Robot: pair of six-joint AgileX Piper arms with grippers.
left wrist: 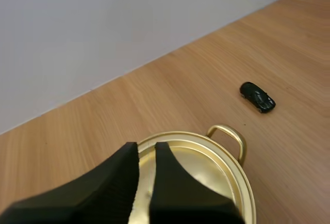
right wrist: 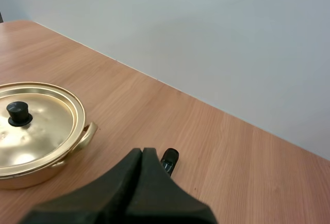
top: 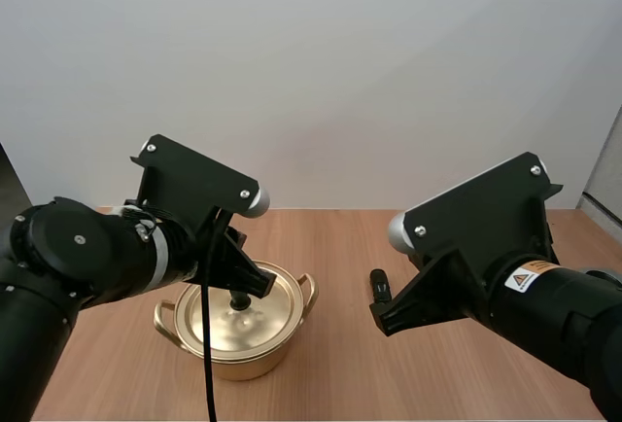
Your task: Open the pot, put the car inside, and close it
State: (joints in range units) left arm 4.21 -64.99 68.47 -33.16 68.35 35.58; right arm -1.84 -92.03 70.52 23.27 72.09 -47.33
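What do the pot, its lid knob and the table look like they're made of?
The pot looks like polished gold-toned metal: it mirrors highlights. The lid knob is matte black, likely plastic. The table shows wood grain, solid or laminate unclear.

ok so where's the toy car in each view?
High view: car on the table, right of the pot, by the right claw.
Left wrist view: car on bare table beyond the pot's side handle.
Right wrist view: car just past the right claw, partly hidden.
Shared landmark: that side handle, nearest the car.
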